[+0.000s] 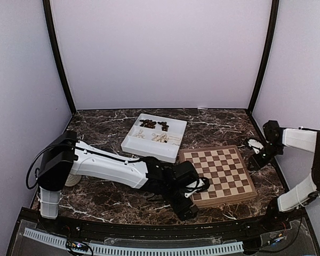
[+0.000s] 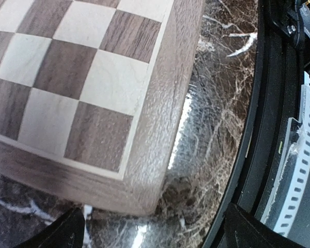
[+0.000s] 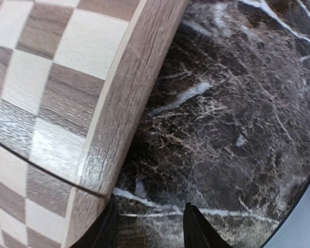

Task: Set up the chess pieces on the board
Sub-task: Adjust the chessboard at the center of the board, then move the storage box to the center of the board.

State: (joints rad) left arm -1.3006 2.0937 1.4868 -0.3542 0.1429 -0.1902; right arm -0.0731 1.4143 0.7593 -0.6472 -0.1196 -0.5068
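Observation:
The wooden chessboard [image 1: 218,172] lies right of centre with no pieces on it. The chess pieces lie in the white tray [image 1: 129,140]: dark brown ones [image 1: 152,124] at the back, cream ones [image 1: 162,140] in front. My left gripper [image 1: 196,188] is low at the board's near-left corner. In the left wrist view that gripper [image 2: 155,237] is wide open and empty, with the board's corner [image 2: 139,196] just ahead of the gap. My right gripper [image 1: 254,153] hovers off the board's right edge. In the right wrist view it [image 3: 147,233] is open and empty beside the board's border [image 3: 129,98].
The table is dark marble [image 1: 106,197] with pale walls on three sides. A black rail and a white slotted strip [image 2: 299,170] run along the near edge. A cream object [image 1: 72,180] shows partly under the left arm.

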